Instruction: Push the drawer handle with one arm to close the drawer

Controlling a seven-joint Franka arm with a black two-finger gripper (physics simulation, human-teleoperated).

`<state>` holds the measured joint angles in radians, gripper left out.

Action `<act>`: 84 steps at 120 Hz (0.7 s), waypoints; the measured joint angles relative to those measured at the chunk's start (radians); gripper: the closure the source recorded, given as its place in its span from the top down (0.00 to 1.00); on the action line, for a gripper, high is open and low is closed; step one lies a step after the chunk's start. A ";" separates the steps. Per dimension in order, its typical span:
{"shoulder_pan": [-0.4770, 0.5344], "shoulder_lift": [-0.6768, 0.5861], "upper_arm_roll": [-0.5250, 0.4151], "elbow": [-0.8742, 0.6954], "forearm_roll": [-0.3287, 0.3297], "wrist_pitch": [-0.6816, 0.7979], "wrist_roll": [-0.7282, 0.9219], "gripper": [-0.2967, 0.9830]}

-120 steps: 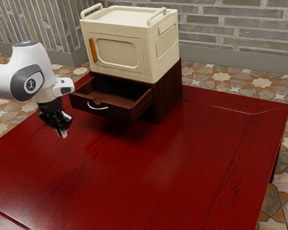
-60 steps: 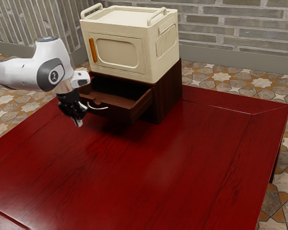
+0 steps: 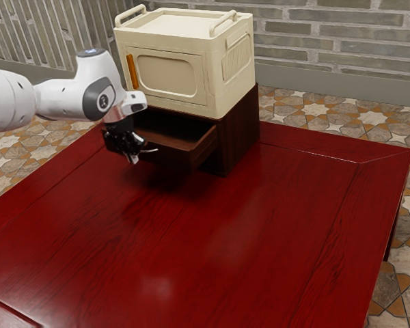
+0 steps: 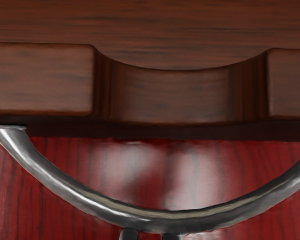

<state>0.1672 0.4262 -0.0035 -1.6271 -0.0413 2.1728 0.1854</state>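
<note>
The gripper (image 3: 132, 161) is at the front of the dark wooden drawer (image 3: 169, 152), close to its curved silver handle (image 3: 150, 150), and hides part of the handle. The drawer is pulled well out of its cabinet (image 3: 239, 137). In the wrist view, the gripper (image 4: 150, 236) is at the outer side of the handle's bend (image 4: 162, 221). Whether they touch cannot be told. The drawer front (image 4: 172, 95) has a shallow curved notch in its top edge, level with the middle of the handle.
A cream storage box (image 3: 171, 72) with an orange door handle (image 3: 132, 72) stands on top of the cabinet, above the drawer. Around the cabinet's base stretches the glossy red table (image 3: 212, 239). A brick wall (image 3: 335, 48) rises behind.
My gripper has moved toward the exterior view's right, from away from the drawer up to its handle. The drawer seems to have slid in very slightly; the box has not moved.
</note>
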 joint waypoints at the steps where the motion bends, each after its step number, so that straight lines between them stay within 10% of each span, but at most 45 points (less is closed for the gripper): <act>1: 0.000 0.003 0.000 0.002 0.000 0.002 0.001 0.20; 84: 0.011 0.230 -0.048 0.333 -0.014 0.081 0.071 0.20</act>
<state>0.1778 0.6565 -0.0512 -1.2939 -0.0550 2.2537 0.2560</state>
